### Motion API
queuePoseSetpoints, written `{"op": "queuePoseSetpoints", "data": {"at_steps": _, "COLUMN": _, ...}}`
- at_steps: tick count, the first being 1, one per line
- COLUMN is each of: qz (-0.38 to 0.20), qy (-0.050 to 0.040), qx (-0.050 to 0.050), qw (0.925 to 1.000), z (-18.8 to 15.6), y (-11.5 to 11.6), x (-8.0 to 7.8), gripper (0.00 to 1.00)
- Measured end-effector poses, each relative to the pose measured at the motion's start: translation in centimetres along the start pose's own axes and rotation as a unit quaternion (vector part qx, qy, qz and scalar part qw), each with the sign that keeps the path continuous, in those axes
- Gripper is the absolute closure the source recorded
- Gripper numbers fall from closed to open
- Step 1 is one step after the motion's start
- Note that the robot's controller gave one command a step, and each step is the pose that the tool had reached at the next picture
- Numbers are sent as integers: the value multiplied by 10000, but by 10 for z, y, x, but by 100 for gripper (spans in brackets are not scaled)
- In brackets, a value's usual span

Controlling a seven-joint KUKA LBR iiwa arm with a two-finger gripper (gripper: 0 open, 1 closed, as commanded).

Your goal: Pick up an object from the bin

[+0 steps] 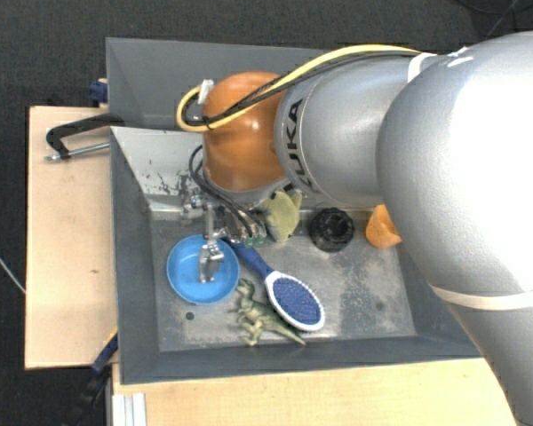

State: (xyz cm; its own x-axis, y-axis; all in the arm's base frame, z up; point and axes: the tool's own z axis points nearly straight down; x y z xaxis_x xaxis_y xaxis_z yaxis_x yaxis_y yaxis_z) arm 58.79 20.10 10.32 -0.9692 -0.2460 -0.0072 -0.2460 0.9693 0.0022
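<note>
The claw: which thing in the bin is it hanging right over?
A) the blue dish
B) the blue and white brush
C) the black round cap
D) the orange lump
A: the claw is right above the round blue dish on the left side of the bin, with its tip inside the dish's outline.
</note>
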Motion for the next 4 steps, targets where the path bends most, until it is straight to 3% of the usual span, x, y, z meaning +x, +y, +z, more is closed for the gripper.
{"op": "queuePoseSetpoints", "data": {"at_steps": 1, "qz": -817, "qy": 8, "qx": -3, "qw": 9967, "z": 30, "y": -2, "x": -14, "gripper": 0}}
{"op": "queuePoseSetpoints", "data": {"at_steps": 2, "qz": -814, "qy": 1, "qx": -2, "qw": 9967, "z": 28, "y": -1, "x": -15, "gripper": 0}}
{"op": "queuePoseSetpoints", "data": {"at_steps": 3, "qz": -806, "qy": -31, "qx": -6, "qw": 9967, "z": 24, "y": 0, "x": -18, "gripper": 100}}
{"op": "queuePoseSetpoints", "data": {"at_steps": 4, "qz": -805, "qy": -46, "qx": 2, "qw": 9967, "z": -52, "y": 1, "x": -22, "gripper": 100}}
